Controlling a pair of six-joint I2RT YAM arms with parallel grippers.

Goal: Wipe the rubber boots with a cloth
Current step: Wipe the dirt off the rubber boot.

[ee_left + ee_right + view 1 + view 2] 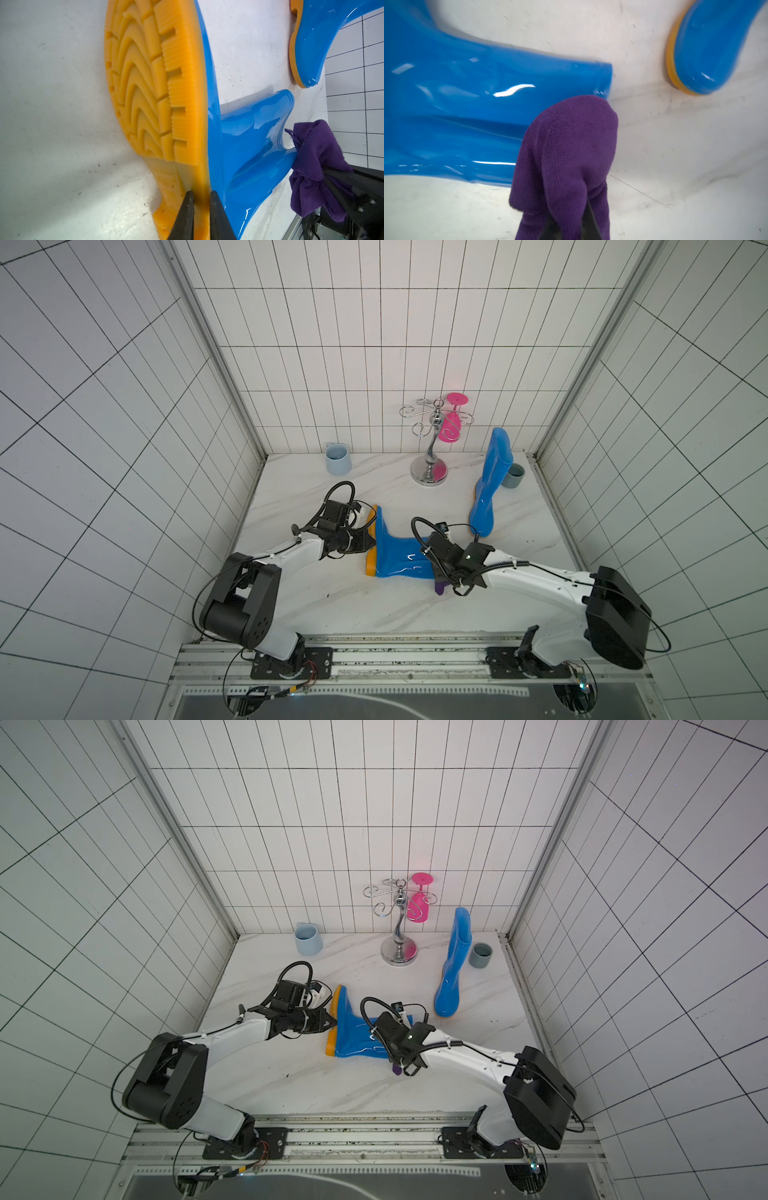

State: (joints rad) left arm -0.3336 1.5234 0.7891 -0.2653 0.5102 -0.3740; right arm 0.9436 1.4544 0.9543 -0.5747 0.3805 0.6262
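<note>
Wiping seems underway: right gripper (pixel 569 226) squeezes the purple cloth (pixel 566 145) against the lying boot (pixel 399 558), left gripper (pixel 201 209) pinches its sole (pixel 145 83); the standing boot (pixel 490 485) at two o'clock waits.

In both top views we look down from high up on the whole table (pixel 332 605) and the back wall (pixel 374 344). Our left wrist camera sits right by the sole of the lying boot (pixel 245 141). Our right wrist camera looks past the cloth (pixel 566 145) at that same boot.

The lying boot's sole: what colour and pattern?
The sole is orange-yellow with curved ridged tread, clearest in the left wrist view.
</note>
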